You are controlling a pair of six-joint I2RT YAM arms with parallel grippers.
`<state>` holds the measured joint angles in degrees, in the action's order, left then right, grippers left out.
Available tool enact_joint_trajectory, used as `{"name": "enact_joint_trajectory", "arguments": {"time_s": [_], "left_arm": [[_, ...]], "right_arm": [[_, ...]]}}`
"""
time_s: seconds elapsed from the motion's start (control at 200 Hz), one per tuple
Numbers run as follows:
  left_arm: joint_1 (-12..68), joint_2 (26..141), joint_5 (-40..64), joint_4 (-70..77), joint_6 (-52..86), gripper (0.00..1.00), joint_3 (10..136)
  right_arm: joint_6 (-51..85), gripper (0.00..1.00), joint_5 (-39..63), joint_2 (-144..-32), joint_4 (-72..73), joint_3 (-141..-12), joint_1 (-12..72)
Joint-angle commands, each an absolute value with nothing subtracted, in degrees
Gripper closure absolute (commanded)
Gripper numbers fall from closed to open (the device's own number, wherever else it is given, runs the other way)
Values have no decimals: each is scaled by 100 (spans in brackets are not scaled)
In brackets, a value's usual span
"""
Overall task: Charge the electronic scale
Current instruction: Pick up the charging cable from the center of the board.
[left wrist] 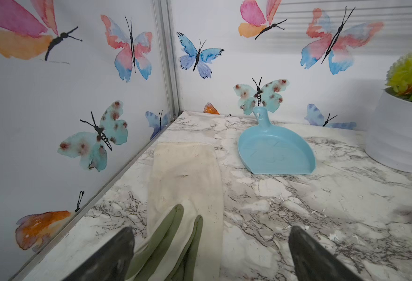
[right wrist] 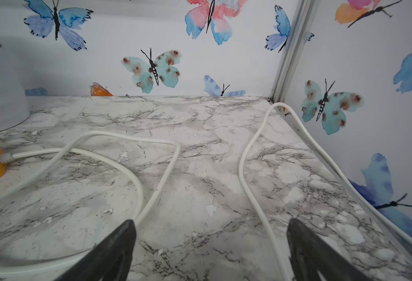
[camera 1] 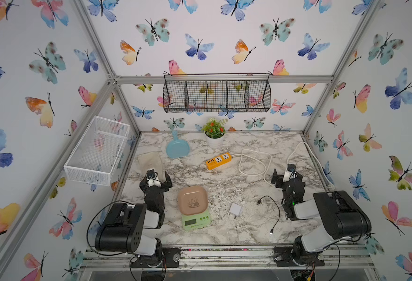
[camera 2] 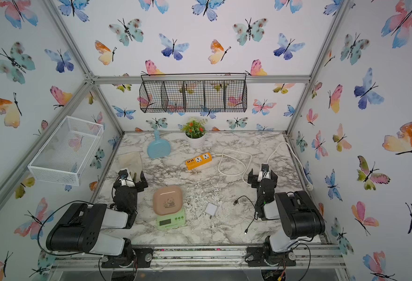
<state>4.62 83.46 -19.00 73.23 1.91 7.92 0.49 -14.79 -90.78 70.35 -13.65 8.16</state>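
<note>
Both jaws are spread, empty; the cable [camera 1: 279,213], at the scale's [camera 1: 195,209] three o'clock, is best pinched behind its plug.

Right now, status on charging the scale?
Left gripper and right gripper open, empty. Electronic scale on the table, no cable attached. Black cable, white charger cube, orange power strip all lie apart, unconnected. A brown plate covers the scale's back part.

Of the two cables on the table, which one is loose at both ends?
The thin black cable, lying between the white charger cube and the right arm; the thick white cord runs into the orange power strip.
</note>
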Motion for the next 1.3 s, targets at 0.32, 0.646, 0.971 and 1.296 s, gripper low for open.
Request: {"name": "enact_joint_trajectory", "arguments": {"time_s": [0.32, 0.646, 0.971, 1.296], "left_arm": [[476, 8368, -1824, 7374, 193, 2, 844], [481, 8303, -1819, 7500, 178, 2, 739], [936, 6177, -2753, 6059, 414, 2, 873], [1757, 6264, -1741, 2147, 1894, 2, 3122]], "right_arm": [[118, 2, -1556, -9070, 7109, -1374, 773], [104, 2, -1552, -9025, 7248, -1330, 774], [743, 2, -1644, -7515, 3861, -2806, 774], [2524, 10, 1997, -8015, 776, -5050, 787]]}}
